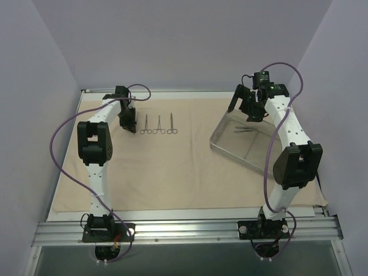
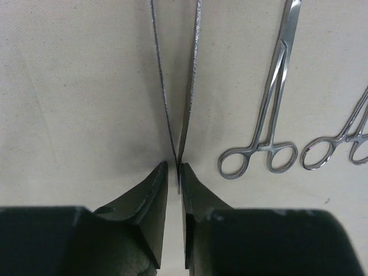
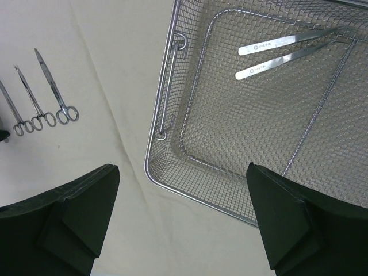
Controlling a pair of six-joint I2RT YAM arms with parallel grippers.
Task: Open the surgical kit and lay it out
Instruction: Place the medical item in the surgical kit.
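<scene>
The beige cloth [image 1: 172,172] lies spread flat over the table. On it, at the back left, three ring-handled instruments [image 1: 159,124] lie side by side. A pair of tweezers [image 2: 181,86] lies on the cloth to their left, arms spread away from me. Its joined end sits between the fingers of my left gripper [image 2: 174,167], which stand a little apart, with a gap on the left side. A forceps [image 2: 270,115] lies just to the right. The wire-mesh tray [image 3: 167,86] holds two more pairs of tweezers [image 3: 287,49]. My right gripper [image 3: 183,168] hangs wide open above the tray's left side, holding nothing.
The tray [image 1: 230,146] sits angled at the right of the cloth, under the right arm. Purple cables loop from both arms. A metal rail [image 1: 184,230] runs along the near edge, and walls close in the left, back and right.
</scene>
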